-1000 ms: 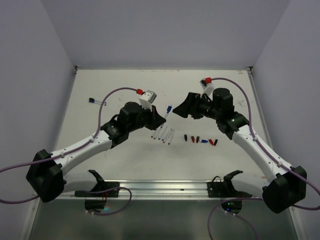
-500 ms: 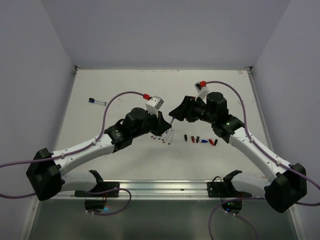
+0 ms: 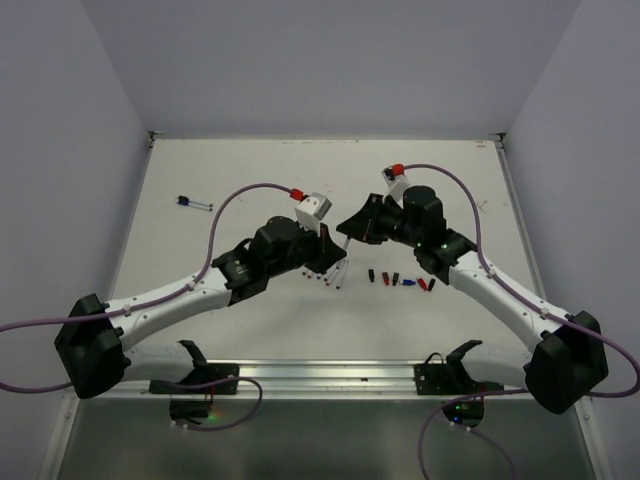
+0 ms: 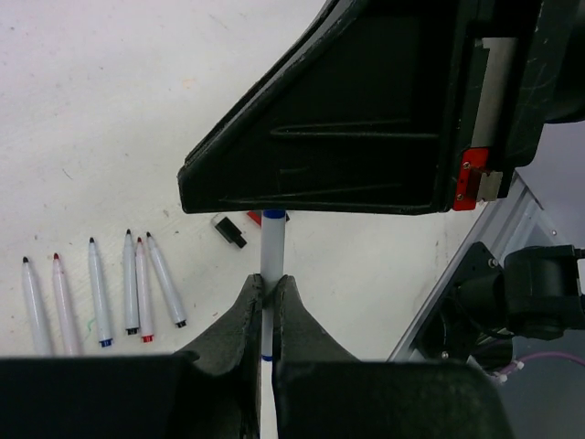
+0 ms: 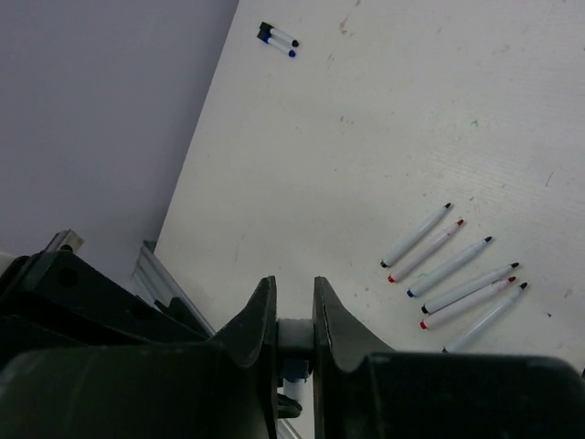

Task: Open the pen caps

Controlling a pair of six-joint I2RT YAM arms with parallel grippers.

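Closure of the right gripper (image 3: 346,236), just completed, is seen from above, over the table's (image 3: 250,170) middle. From the left wrist, a pen (image 4: 272,249) is seen clamped by the left gripper (image 4: 271,291); from the right wrist, its cap (image 5: 294,337) is pinched, so pull-off is judged due.

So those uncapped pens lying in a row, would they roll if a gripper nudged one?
Probably: the uncapped pens look like thin round barrels lying flat on the smooth table, so a sideways nudge would likely roll one. They seem rigid and light, so they may skid too.
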